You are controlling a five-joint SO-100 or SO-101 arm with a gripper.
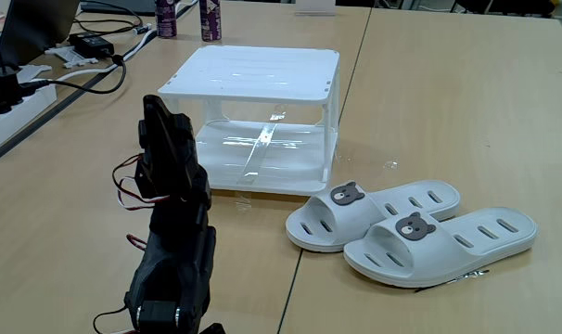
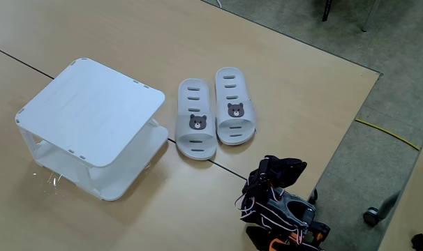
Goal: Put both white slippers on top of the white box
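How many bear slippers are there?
2. Both white slippers lie side by side on the table beside the white box: one next to the box, the other farther from it. None seem hidden.

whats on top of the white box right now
Nothing: the white box's smooth top is bare in both fixed views. Both white slippers lie side by side on the table beside it.
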